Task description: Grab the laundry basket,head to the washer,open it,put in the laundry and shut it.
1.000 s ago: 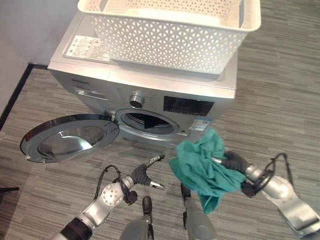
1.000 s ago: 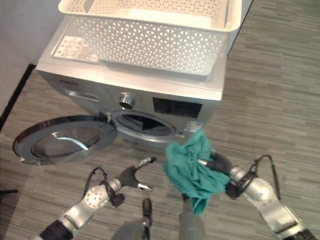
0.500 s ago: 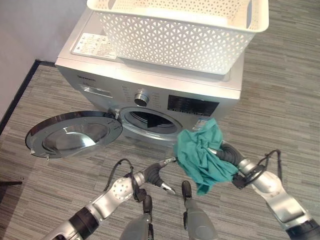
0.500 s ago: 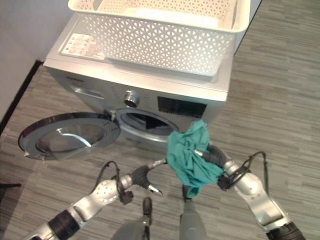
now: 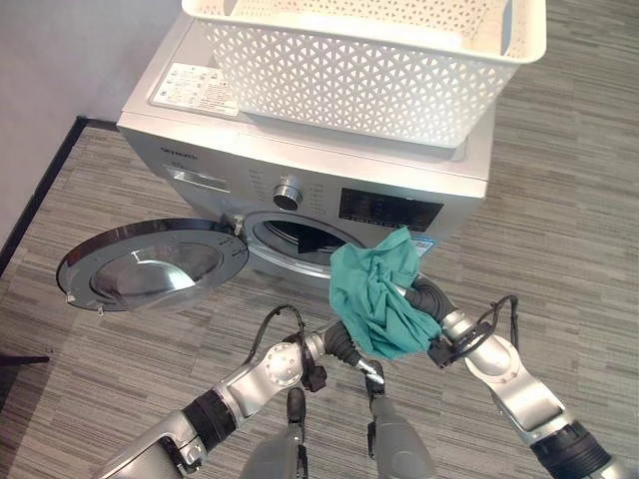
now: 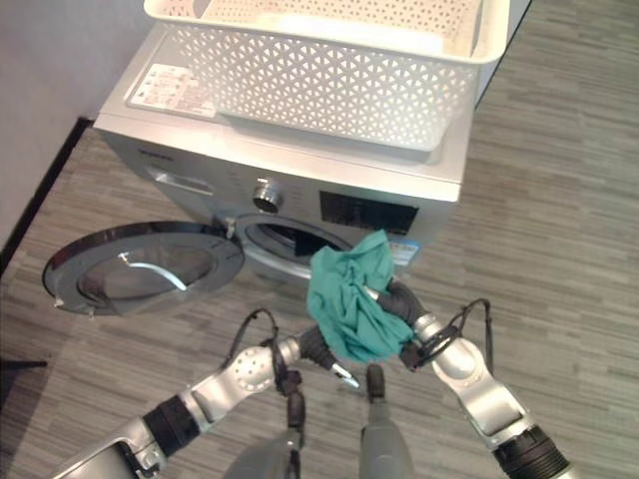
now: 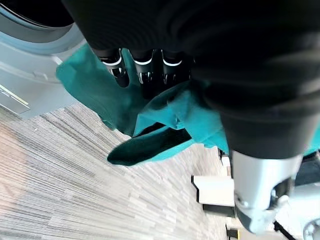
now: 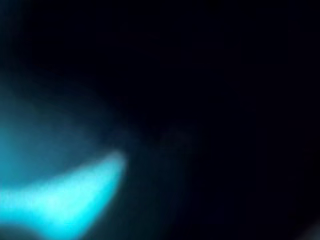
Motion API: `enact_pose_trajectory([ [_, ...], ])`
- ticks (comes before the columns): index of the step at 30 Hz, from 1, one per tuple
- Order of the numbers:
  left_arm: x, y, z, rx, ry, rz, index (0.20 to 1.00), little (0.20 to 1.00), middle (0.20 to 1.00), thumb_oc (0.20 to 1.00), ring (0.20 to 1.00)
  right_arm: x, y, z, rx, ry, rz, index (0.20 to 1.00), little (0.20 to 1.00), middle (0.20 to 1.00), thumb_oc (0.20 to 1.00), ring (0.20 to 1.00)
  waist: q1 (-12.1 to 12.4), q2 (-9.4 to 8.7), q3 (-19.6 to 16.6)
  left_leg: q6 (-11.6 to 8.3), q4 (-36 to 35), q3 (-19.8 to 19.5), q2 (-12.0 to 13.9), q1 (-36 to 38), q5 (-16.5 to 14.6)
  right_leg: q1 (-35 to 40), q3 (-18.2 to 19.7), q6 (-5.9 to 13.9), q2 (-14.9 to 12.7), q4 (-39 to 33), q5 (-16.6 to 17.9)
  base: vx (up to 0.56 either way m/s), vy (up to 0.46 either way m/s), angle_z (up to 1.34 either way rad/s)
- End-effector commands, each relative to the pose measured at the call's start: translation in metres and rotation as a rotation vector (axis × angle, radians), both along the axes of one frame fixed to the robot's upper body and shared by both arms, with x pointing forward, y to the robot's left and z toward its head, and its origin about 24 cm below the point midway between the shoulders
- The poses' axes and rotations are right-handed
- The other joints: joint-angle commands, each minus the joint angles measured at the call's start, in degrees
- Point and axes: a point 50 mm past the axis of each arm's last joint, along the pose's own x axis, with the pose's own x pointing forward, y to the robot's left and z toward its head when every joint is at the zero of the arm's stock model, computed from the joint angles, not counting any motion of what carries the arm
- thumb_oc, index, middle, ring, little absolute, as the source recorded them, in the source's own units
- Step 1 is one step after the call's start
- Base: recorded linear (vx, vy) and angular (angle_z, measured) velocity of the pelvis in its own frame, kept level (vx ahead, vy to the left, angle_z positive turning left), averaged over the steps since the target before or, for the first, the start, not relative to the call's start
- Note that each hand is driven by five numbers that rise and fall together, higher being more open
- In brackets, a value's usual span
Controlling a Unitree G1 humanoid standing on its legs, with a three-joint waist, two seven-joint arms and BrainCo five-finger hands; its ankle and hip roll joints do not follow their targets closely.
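Both hands were low in front of the washing machine [image 5: 300, 170], whose round door [image 5: 150, 267] stood swung wide open to the robot's left. The right hand [image 5: 427, 299] had its fingers curled into a bunched teal cloth [image 5: 374, 294] and held it just before the drum opening [image 5: 300, 238], not yet inside. The left hand [image 5: 344, 349] was under the hanging part of the cloth; in the left wrist view its fingers [image 7: 142, 67] looked nearly straight and lay against the fabric, gripping nothing as far as I could judge.

My worry was the loose lower end of the cloth — it could catch on the rim of the opening or drop outside the drum if the hand released too early. Such a trailing edge could later be trapped when the door closes.

Several things were hard to read. Teal blur and darkness gave no detail in the right wrist view, and the cloth covered most of the right hand's fingers. What lay dark inside the drum I could not tell. The white laundry basket [image 5: 369, 60] sat on top of the machine, cut off at the upper edge — its contents were not clear.
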Motion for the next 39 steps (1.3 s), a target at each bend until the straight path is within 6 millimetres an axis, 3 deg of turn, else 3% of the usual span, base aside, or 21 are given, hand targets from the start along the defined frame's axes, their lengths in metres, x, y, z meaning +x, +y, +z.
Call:
enact_pose_trajectory([
  [1,0.001,-0.029,0.014,-0.136,0.013,-0.021,1.0,1.0,1.0,1.0,1.0,0.0,0.014,0.023,0.122,-0.097,0.047,0.2,0.2,0.2,0.2,0.2,0.85,-1.9,-2.97,1.13,0.45,-0.61,-1.48,-2.49,-2.65,0.34,-1.75,2.19,-2.83,4.11,-7.08,0.0,-0.009,0.05],
  [10,0.008,-0.03,0.02,-0.309,0.132,0.104,1.0,1.0,1.0,1.0,1.0,0.002,0.011,0.024,0.165,-0.095,0.003,0.2,0.2,0.2,0.2,0.2,1.03,-2.39,-3.35,1.03,0.4,-0.82,-1.36,-2.5,-2.5,0.66,-2.47,1.97,-2.8,4.1,-7.16,0.0,-0.002,0.01],
  [20,0.02,-0.027,0.034,-0.34,0.087,0.139,1.0,1.0,1.0,1.0,1.0,0.0,0.012,0.025,0.191,-0.083,0.028,0.2,0.2,0.2,0.2,0.2,0.55,-2.85,-4.11,0.66,0.11,-0.65,-1.09,-2.22,-2.44,0.89,-2.74,1.78,-2.63,4.29,-7.53,0.0,0.0,0.0],
  [21,0.021,-0.027,0.034,-0.338,0.083,0.14,0.561,0.561,0.561,0.561,0.561,0.0,0.013,0.026,0.192,-0.082,0.033,0.2,0.2,0.2,0.2,0.2,0.49,-2.92,-4.14,0.64,0.08,-0.57,-1.06,-2.23,-2.48,0.82,-2.77,1.77,-2.62,4.34,-7.54,0.0,0.0,0.0],
  [22,0.023,-0.026,0.035,-0.337,0.073,0.15,0.335,0.335,0.335,0.335,0.335,0.0,0.014,0.026,0.191,-0.079,0.045,0.2,0.2,0.2,0.2,0.2,0.44,-3.06,-4.25,0.6,0.06,-0.5,-1.04,-2.3,-2.45,0.74,-2.72,1.77,-2.6,4.35,-7.47,0.0,0.0,0.0],
  [23,0.023,-0.026,0.035,-0.338,0.073,0.15,0.335,0.335,0.335,0.335,0.335,0.0,0.014,0.026,0.191,-0.079,0.046,0.2,0.2,0.2,0.2,0.2,0.43,-3.05,-4.26,0.6,0.06,-0.5,-1.04,-2.32,-2.44,0.72,-2.72,1.77,-2.6,4.36,-7.47,0.0,0.0,0.0],
  [24,0.024,-0.026,0.036,-0.341,0.073,0.154,0.2,0.2,0.2,0.2,0.2,0.0,0.015,0.026,0.194,-0.079,0.051,0.2,0.2,0.2,0.2,0.2,0.44,-3.1,-4.27,0.59,0.05,-0.48,-1.06,-2.39,-2.41,0.67,-2.72,1.77,-2.57,4.33,-7.45,0.0,0.0,0.0],
  [38,0.035,-0.003,0.041,-0.393,0.027,0.285,0.2,0.2,0.2,0.2,0.2,-0.011,0.01,0.014,0.26,0.033,0.1,0.2,0.2,0.2,0.2,0.2,0.23,-3.76,-4.72,0.35,-0.01,0.19,-0.76,-2.8,-2.22,0.1,-2.54,1.7,-2.18,4.23,-7.29,0.0,0.0,0.0],
  [39,0.036,0.001,0.04,-0.395,0.028,0.298,0.2,0.2,0.2,0.2,0.2,-0.014,0.007,0.012,0.273,0.048,0.098,0.46,0.46,0.46,0.46,0.46,0.14,-3.83,-4.79,0.3,-0.01,0.2,-0.7,-2.82,-2.22,0.1,-2.58,1.72,-2.15,4.2,-7.3,0.0,0.0,0.0],
])
